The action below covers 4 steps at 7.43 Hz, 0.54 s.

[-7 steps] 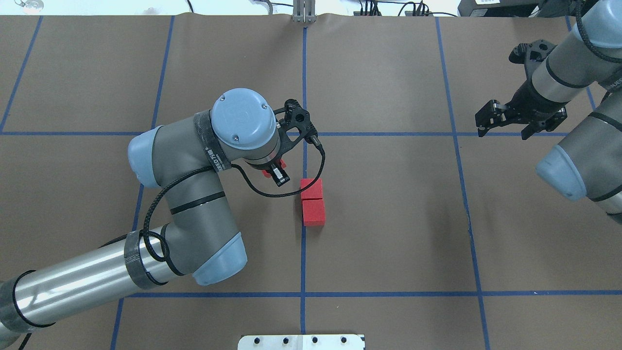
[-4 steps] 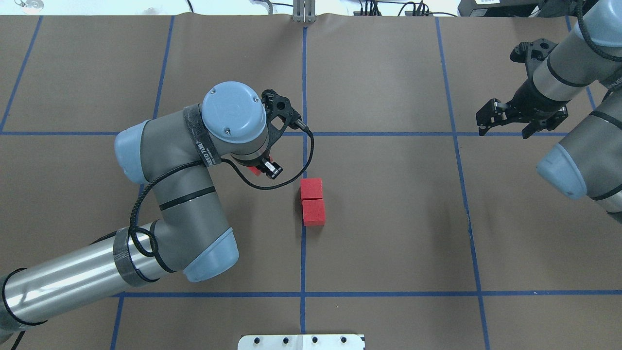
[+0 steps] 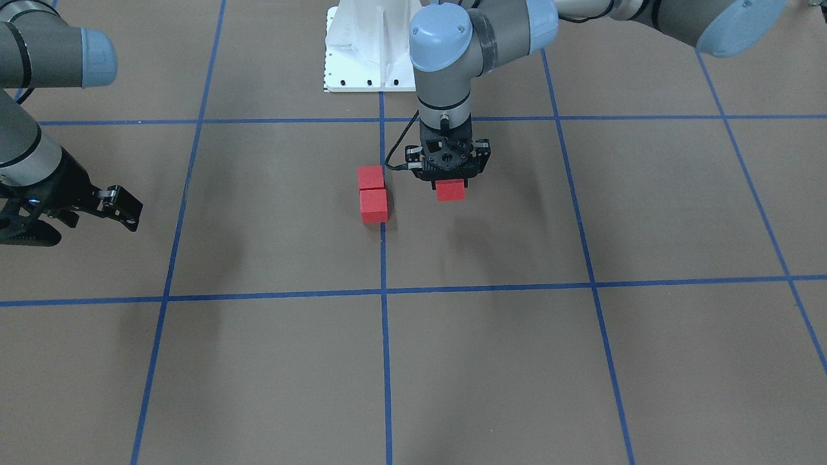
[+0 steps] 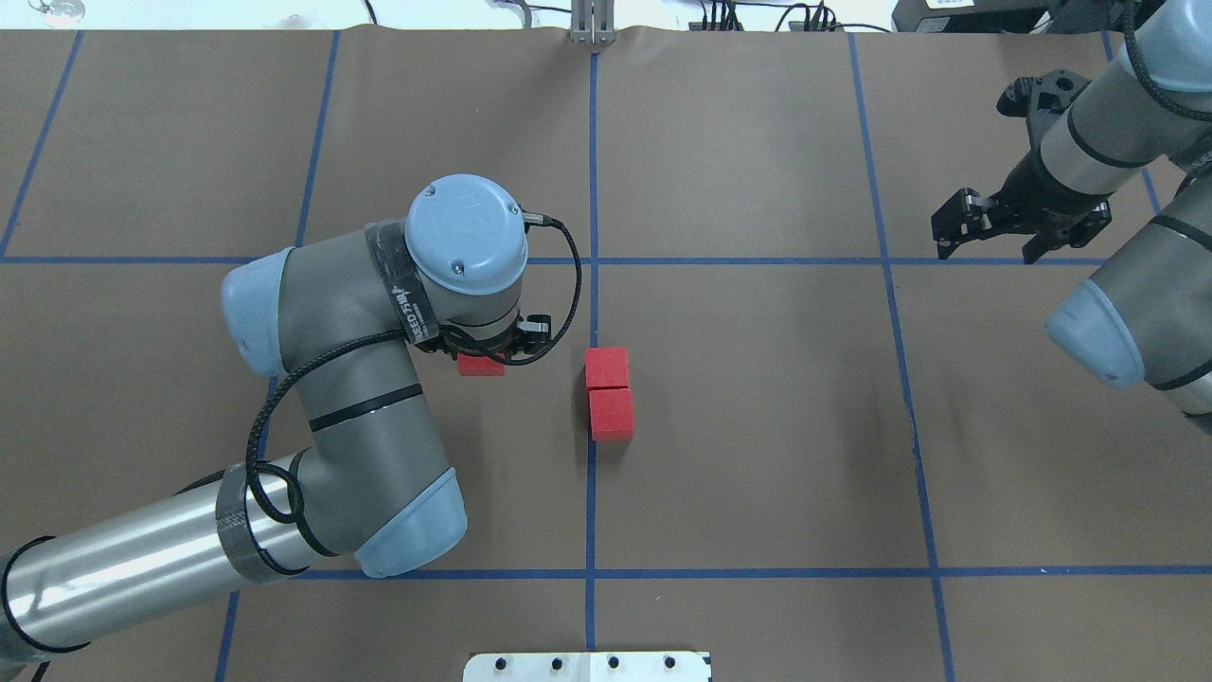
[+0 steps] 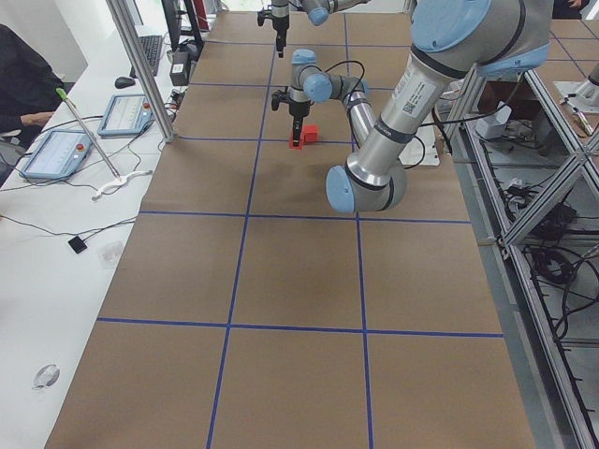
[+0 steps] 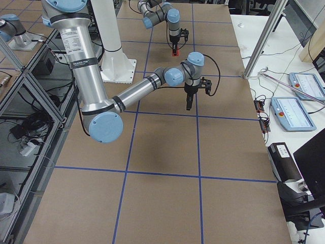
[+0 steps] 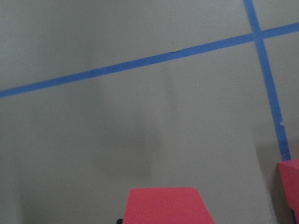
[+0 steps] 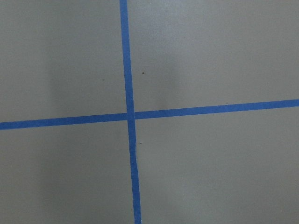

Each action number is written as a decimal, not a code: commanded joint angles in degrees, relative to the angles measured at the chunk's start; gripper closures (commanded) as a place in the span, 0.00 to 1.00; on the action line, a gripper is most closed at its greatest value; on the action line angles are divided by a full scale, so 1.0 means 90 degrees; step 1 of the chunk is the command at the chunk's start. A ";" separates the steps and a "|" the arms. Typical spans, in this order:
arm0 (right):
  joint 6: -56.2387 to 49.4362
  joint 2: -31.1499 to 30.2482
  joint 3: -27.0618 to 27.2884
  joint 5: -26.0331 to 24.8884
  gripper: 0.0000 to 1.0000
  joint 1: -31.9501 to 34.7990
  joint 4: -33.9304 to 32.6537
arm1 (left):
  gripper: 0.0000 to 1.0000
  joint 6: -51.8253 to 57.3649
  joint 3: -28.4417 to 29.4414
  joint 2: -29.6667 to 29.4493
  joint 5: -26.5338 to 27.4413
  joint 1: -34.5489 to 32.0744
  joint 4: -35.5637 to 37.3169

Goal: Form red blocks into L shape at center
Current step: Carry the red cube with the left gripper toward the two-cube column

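Two red blocks [image 4: 607,367] [image 4: 612,415] lie touching in a short column on the middle blue tape line [image 4: 592,493]; they also show in the front view [image 3: 371,177] [image 3: 374,205]. My left gripper [image 3: 450,186] is shut on the third red block [image 3: 450,191] and holds it well above the paper, to the left of the column in the overhead view [image 4: 481,366]. The left wrist view shows this block [image 7: 163,205] at its bottom edge and a corner of another block [image 7: 290,186] at the right. My right gripper [image 4: 989,248] is open and empty, far right.
The white robot base [image 3: 368,45] stands at the table's near edge on the center line. My left arm's elbow [image 4: 256,303] and forearm reach over the left squares. Brown paper with blue grid lines surrounds the blocks.
My left wrist has turned and moved a little left and toward the robot with the red block in it. The two blocks on the line have not moved. The right gripper has stayed in place.
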 commanded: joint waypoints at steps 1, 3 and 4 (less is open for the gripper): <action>-0.0006 -0.0016 0.0019 0.0023 0.00 0.0008 0.0000 | 1.00 -0.2902 0.0096 -0.0010 -0.0258 0.0027 -0.0515; -0.0006 -0.0065 0.0029 0.0053 0.00 -0.0001 0.0000 | 1.00 -0.5996 0.0592 0.0010 -0.0260 -0.0070 -0.1937; 0.0023 -0.0094 0.0058 0.0072 0.00 0.0008 -0.0010 | 1.00 -0.6698 0.0759 0.0000 -0.0269 -0.0032 -0.1962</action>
